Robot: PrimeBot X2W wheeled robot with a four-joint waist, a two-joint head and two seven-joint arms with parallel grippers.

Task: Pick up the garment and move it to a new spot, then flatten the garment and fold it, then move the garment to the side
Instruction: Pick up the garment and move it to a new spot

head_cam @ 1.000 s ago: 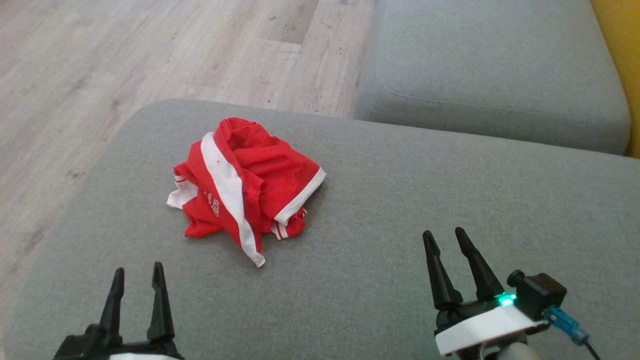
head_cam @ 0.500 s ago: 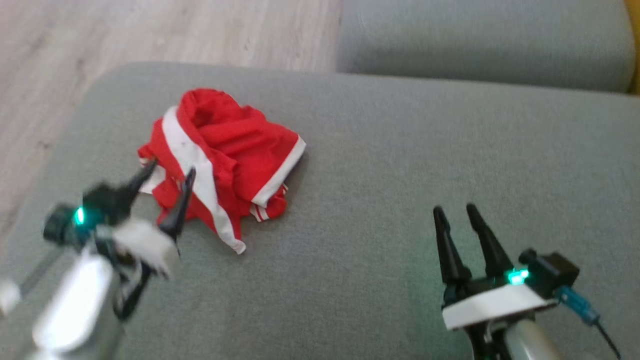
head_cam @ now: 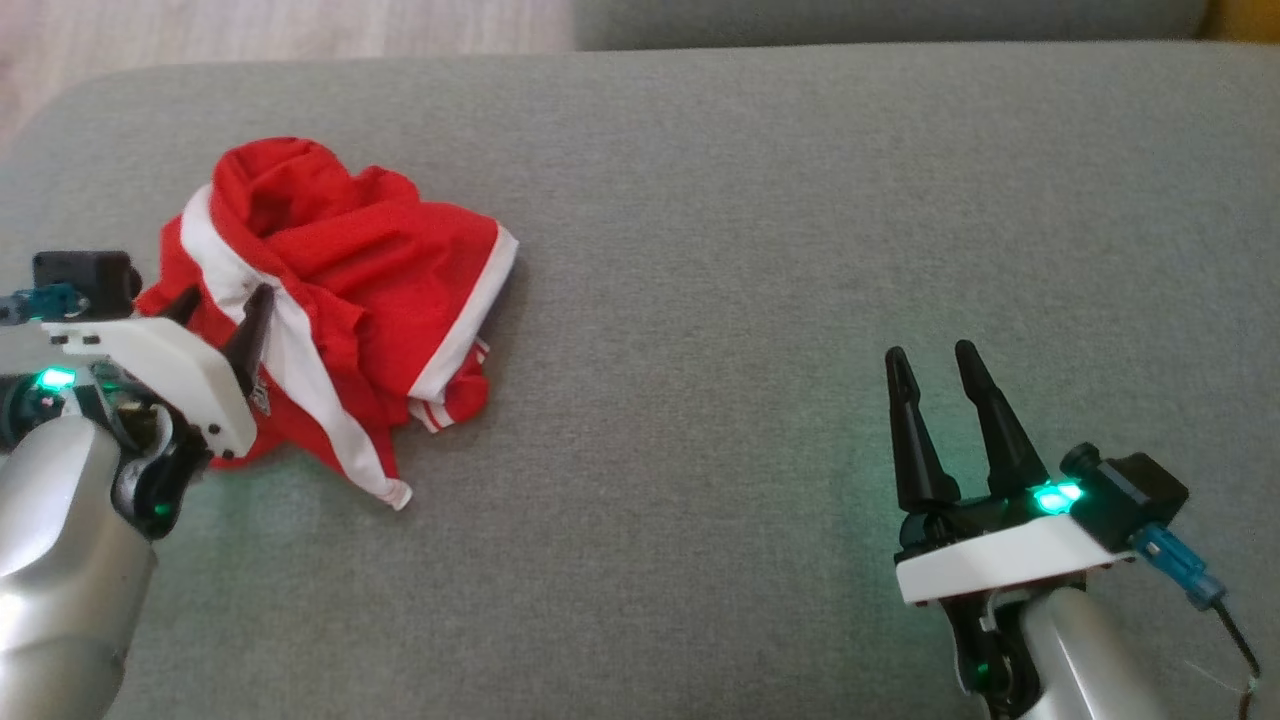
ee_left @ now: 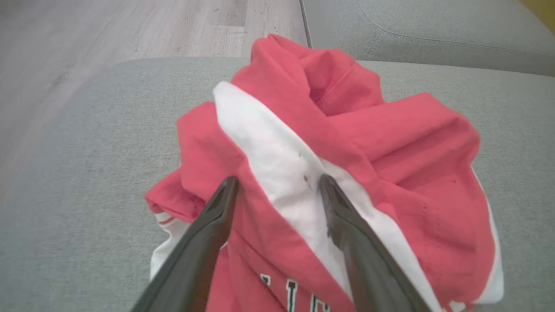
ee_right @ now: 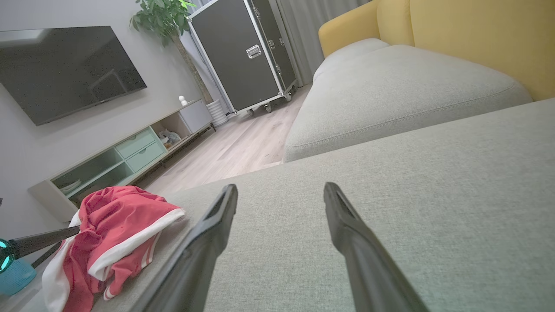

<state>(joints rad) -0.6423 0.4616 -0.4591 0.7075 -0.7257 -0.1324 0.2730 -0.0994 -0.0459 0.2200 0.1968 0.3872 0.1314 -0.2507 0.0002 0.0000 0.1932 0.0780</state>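
The garment [head_cam: 340, 270] is a red piece with white bands. It lies crumpled in a heap on the left part of the grey seat cushion [head_cam: 760, 200], close to the cushion's left edge. Your left gripper [head_cam: 228, 293] stands wide open at the near-left side of that heap, and nothing is caught between its fingers.

In the head view the two dark fingers point away from you into the heap. One tip is over the red fold at the heap's left rim. The other is over the broad white band [ee_left: 277, 156] that runs from the far-left side down toward the near side.

In the left wrist view that band passes diagonally through the gap between the fingers. Black-and-white lettering [ee_left: 295, 294] shows low in the gap, near the finger roots. The tips are on or just above the cloth, and you cannot tell from these pictures whether they press into it. Most of the heap lies beyond the tips and to their right, with a raised red hollow [ee_left: 321, 86] at its top.

Your right gripper [head_cam: 929, 349] is open as well, fingers apart with bare cushion between them. It hovers over the near-right part of the same cushion, well apart from the garment, which sits far off to its left. Its wrist view shows the garment at the lower left, with a dark finger of the left gripper reaching it from the left.

Beyond the seat cushion are a second grey cushion [ee_right: 403, 82] and the wood floor [ee_left: 108, 30].
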